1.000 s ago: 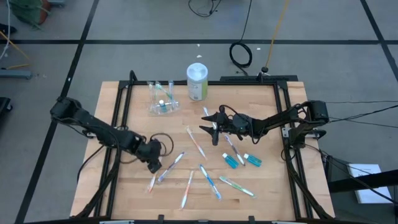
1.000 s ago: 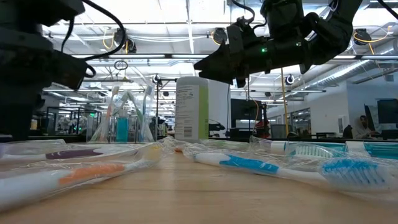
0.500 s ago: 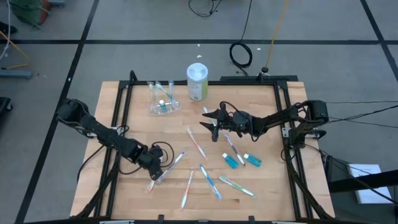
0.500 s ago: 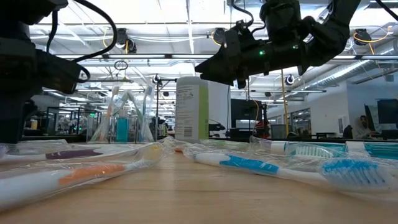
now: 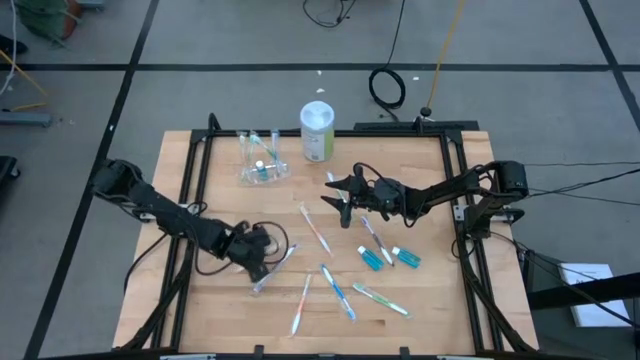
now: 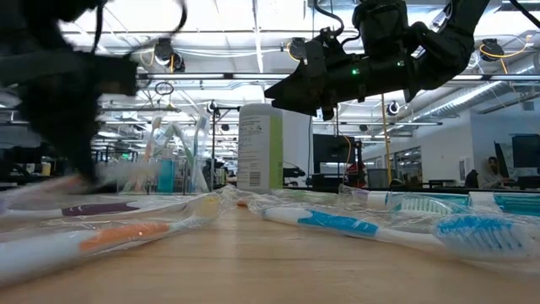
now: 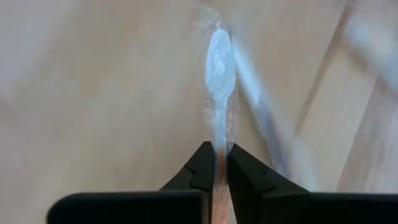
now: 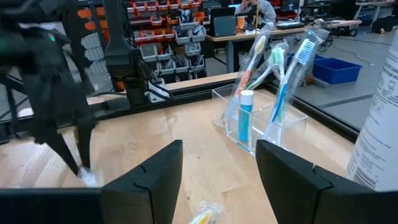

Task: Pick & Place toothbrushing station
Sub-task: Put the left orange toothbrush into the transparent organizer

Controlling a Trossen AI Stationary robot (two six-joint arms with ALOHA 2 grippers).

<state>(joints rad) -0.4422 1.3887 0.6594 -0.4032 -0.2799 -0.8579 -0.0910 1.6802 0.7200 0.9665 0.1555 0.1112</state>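
My left gripper (image 5: 262, 262) is low over the table's near left, shut on a wrapped toothbrush (image 7: 219, 68) with a white head and an orange handle. A second wrapped toothbrush (image 7: 261, 118) lies just beside it. My right gripper (image 5: 340, 205) hangs open above the table's middle, touching nothing. The clear cup (image 5: 262, 160) at the far left holds several toothbrushes and a blue tube (image 8: 246, 115). More wrapped toothbrushes (image 5: 338, 290) and two blue tubes (image 5: 372, 258) lie flat on the near middle and right. My left gripper pinches the toothbrush's orange handle (image 7: 216, 163) between its two fingertips, clear wrapper included. The brush runs straight on past the fingertips, its white head (image 7: 219, 68) farthest from them. Whether it is lifted clear of the wood I cannot tell.
A white and green canister (image 5: 317, 130) stands at the far edge beside the cup. Loose toothbrushes (image 5: 317, 228) and tubes (image 5: 405, 256) are scattered between the two arms. A black frame (image 5: 195, 170) borders the wooden table.
My left gripper has moved slightly toward the table's right, and has shut on the orange-handled toothbrush. That toothbrush has shifted rightward with it from where it lay.
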